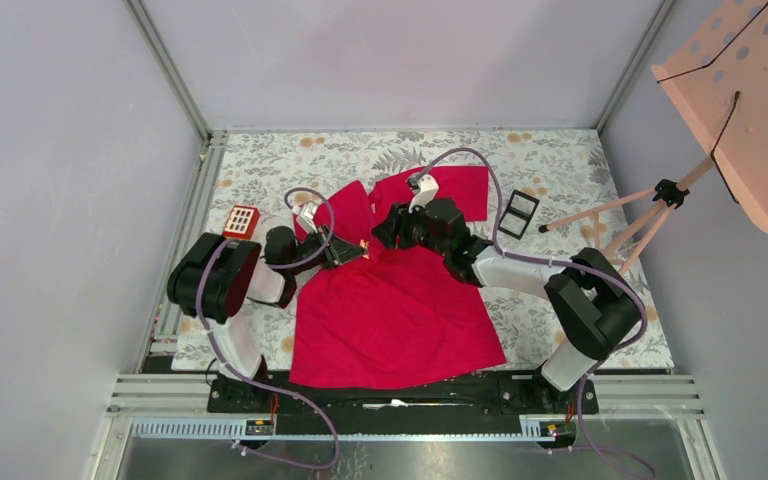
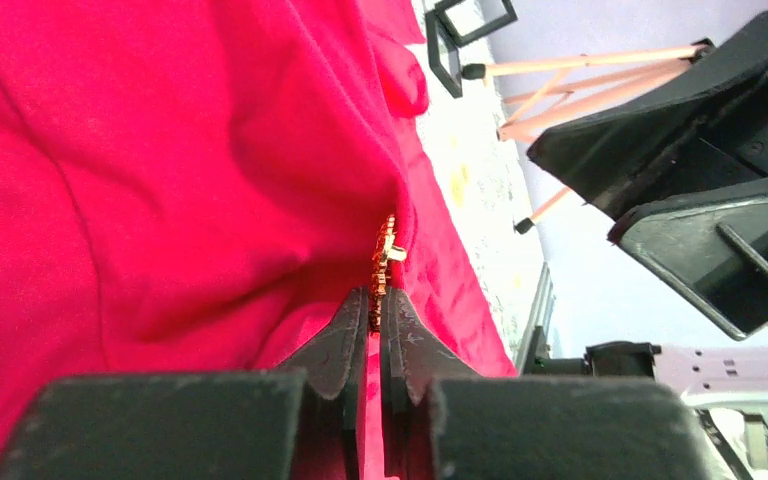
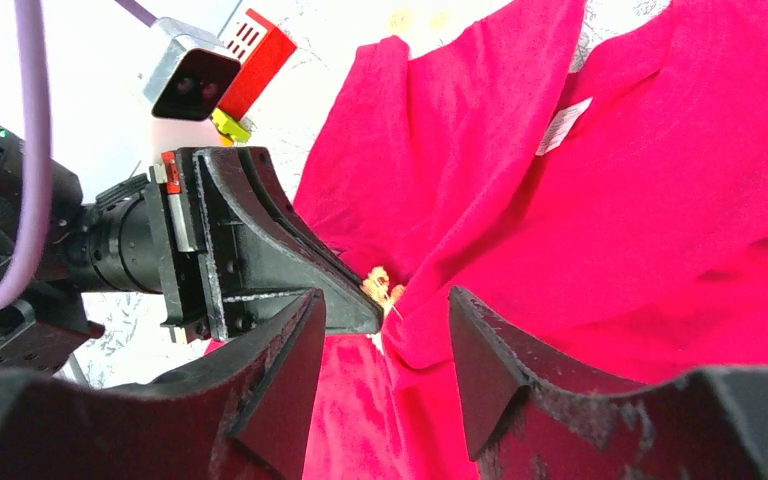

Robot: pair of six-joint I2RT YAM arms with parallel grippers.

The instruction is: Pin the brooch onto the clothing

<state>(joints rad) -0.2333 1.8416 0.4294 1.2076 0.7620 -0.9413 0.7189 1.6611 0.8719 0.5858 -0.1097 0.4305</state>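
The red T-shirt (image 1: 390,310) lies spread over the middle of the table, collar end toward the back. My left gripper (image 1: 357,250) is shut on the tiny orange-and-yellow brooch (image 1: 365,244) and holds it edge-on against a raised fold of the shirt (image 2: 160,180). In the left wrist view the brooch (image 2: 384,262) sticks out past the closed fingertips of this gripper (image 2: 377,300). My right gripper (image 3: 385,325) is open, its jaws empty and held above and short of the shirt fold (image 3: 610,200) right next to the brooch (image 3: 380,287) and its thin pin. The white neck label (image 3: 563,125) shows beyond.
A small red box with white cells (image 1: 241,220) sits left of the shirt. A black square case (image 1: 518,214) lies to its right. A pink perforated music stand (image 1: 740,110) on a tripod stands at the far right. Grey floral tablecloth (image 1: 560,170) covers the table.
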